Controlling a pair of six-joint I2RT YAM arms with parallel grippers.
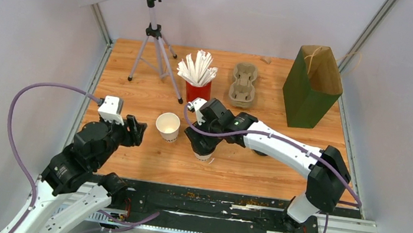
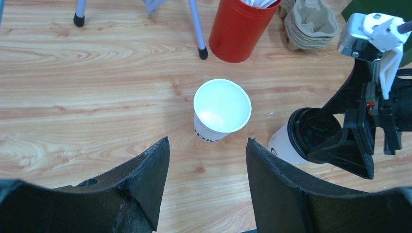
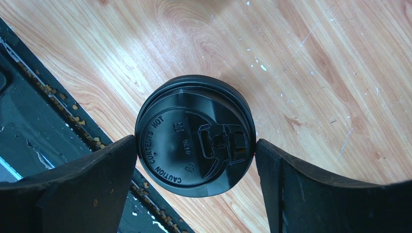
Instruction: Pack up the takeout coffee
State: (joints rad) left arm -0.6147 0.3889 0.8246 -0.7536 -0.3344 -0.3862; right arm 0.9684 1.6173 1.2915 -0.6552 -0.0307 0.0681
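**Ben:** Two robot arms (image 1: 77,160) sit closest to us, on a big wooden table (image 1: 245,169). What else is big?

**Ana:** At the back right stands a green paper bag (image 1: 308,90). Then come a beige cup tray (image 1: 244,84) and a red cup of straws (image 1: 197,90).

**Ben:** Where is the coffee?

**Ana:** In the middle, well away from the tray. One white paper cup (image 2: 222,108) is open on top. It stands just ahead of the left gripper (image 2: 208,145), whose fingers are apart with nothing between them.

**Ben:** And the other one?

**Ana:** That lidded cup (image 2: 282,145) stands upright under the right gripper (image 1: 204,143). Its fingers are wide apart, one on each side of the black lid (image 3: 194,135), right at the rim. I cannot tell if they squeeze it.

**Ben:** So what step is this?

**Ana:** I think it is dealing with the lidded cup. Next it needs a firm but gentle hold, then a release near the same spot.
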